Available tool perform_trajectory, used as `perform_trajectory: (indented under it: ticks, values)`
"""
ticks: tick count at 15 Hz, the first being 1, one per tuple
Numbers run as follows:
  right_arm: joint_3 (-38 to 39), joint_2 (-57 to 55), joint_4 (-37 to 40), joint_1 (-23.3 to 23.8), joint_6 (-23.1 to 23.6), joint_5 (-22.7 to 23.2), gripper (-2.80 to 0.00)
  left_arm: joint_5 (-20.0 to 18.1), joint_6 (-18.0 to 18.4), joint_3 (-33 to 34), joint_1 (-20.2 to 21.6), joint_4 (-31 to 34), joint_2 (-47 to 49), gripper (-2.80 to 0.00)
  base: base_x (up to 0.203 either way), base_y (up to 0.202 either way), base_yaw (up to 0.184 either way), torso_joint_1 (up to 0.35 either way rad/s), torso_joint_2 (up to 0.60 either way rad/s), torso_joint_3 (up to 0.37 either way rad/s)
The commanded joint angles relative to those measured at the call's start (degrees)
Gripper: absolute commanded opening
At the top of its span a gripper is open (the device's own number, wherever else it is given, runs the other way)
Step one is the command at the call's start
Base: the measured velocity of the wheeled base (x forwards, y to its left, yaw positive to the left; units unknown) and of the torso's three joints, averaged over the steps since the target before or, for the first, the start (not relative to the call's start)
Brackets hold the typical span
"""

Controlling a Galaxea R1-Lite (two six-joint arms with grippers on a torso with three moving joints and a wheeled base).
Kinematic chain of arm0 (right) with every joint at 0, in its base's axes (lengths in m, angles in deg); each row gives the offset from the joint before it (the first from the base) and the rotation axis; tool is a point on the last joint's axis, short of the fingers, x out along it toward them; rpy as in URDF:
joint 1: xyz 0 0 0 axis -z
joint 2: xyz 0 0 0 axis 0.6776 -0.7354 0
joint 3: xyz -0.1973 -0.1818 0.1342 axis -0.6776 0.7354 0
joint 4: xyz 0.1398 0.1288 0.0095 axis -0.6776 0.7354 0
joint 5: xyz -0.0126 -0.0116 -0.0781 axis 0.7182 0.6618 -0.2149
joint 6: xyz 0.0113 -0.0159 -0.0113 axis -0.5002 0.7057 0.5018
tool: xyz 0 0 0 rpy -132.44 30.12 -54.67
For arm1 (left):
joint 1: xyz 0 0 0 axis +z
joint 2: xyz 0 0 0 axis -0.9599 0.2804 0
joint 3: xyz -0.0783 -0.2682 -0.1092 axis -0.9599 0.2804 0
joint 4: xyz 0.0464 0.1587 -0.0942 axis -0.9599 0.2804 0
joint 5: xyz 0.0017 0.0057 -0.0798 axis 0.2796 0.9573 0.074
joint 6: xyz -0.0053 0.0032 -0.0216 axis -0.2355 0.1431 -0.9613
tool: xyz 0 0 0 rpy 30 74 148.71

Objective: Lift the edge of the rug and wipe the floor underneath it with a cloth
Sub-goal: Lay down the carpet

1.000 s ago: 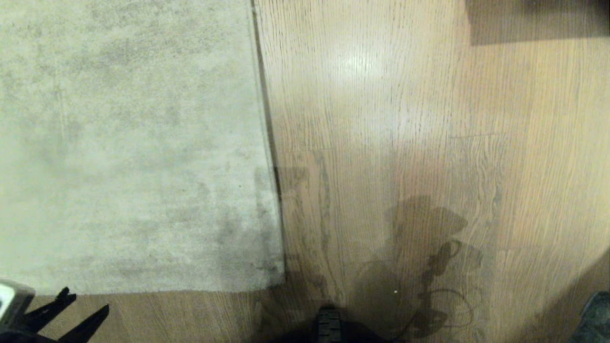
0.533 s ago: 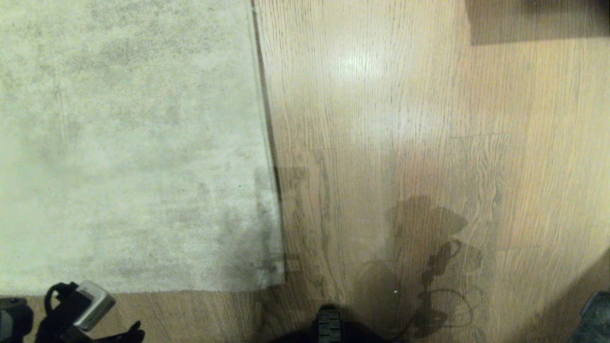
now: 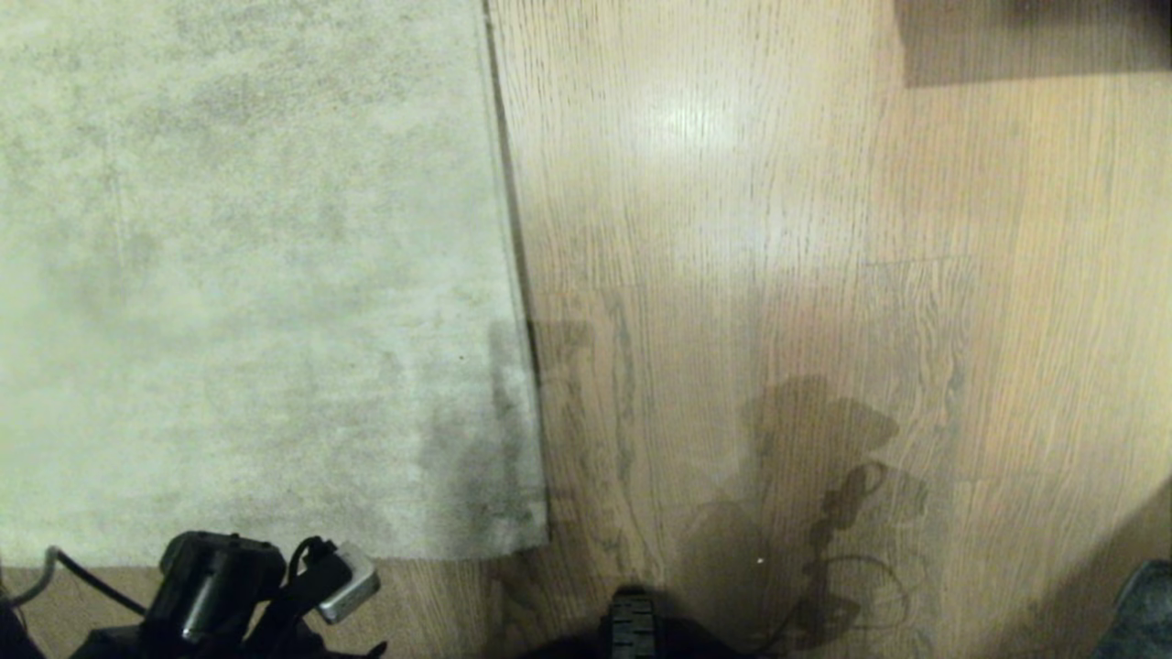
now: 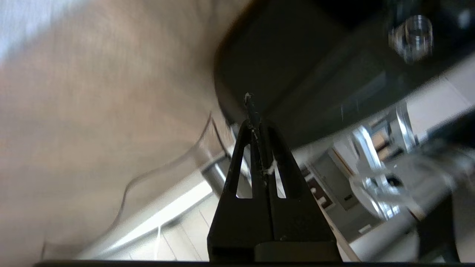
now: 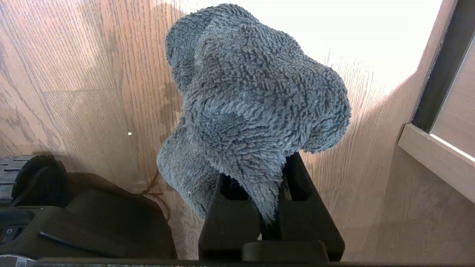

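Head view: rug edge (image 3: 513, 275) lies flat on the floor (image 3: 778, 229), corner at 6 o'clock; left arm (image 3: 220, 586) at 7 o'clock.
Left wrist view: left gripper (image 4: 256, 111) pinched together, empty.
Right wrist view: right gripper (image 5: 269, 207) clamped on the cloth (image 5: 252, 107), above floor.

Wide open floor (image 3: 824, 229) right of the rug (image 3: 238, 275), bare from the rug edge (image 3: 513, 275) out to the far right. Rug lying flat, edge and near corner (image 3: 540, 545) down on the planks, no gap showing beneath. Narrow strip of floor along the rug's near edge, partly taken up by the left arm (image 3: 229, 595) at the near-left. Dark base part (image 3: 632, 627) at the near middle, close to the corner. Dark shape (image 3: 1035, 41) at the far right corner. In the right wrist view, cloth (image 5: 252, 111) bulging ahead of the right gripper (image 5: 271, 207), a wooden frame (image 5: 438, 159) standing to one side, the robot's base (image 5: 81, 230) to the other.
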Motion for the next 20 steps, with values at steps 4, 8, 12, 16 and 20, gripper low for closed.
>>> perform_trajectory:
  ticks: [4, 8, 12, 16, 20]
  values:
    - [0.0, -0.1, 0.0, 0.0, 0.1, -0.1, -2.80, 5.8, -4.4, -14.4, -4.0, -13.9, 16.2, -2.80, 0.000, 0.000, 0.000, 0.000, 0.00, 0.000]
    - [0.1, -0.1, 0.1, 0.0, 0.1, -0.1, -2.80, 10.9, -4.7, -18.6, -6.0, -21.5, 24.0, -2.80, 0.000, 0.000, 0.000, 0.000, 0.00, 0.000]
    - [0.1, -0.1, 0.0, 0.0, 0.1, -0.1, -2.80, 12.9, -4.6, -19.9, -6.8, -22.2, 27.2, -2.80, 0.000, 0.000, 0.000, 0.000, 0.00, 0.000]
    - [0.0, -0.1, 0.0, 0.0, 0.1, -0.1, -2.80, 18.6, -4.5, -23.4, -7.0, -26.2, 31.8, -2.80, 0.000, 0.000, 0.000, 0.000, 0.00, 0.000]
    - [0.0, -0.1, 0.0, 0.0, 0.1, -0.1, -2.80, 23.0, -4.6, -27.9, -6.9, -30.1, 34.9, -2.80, 0.000, 0.000, 0.000, 0.000, 0.00, 0.000]
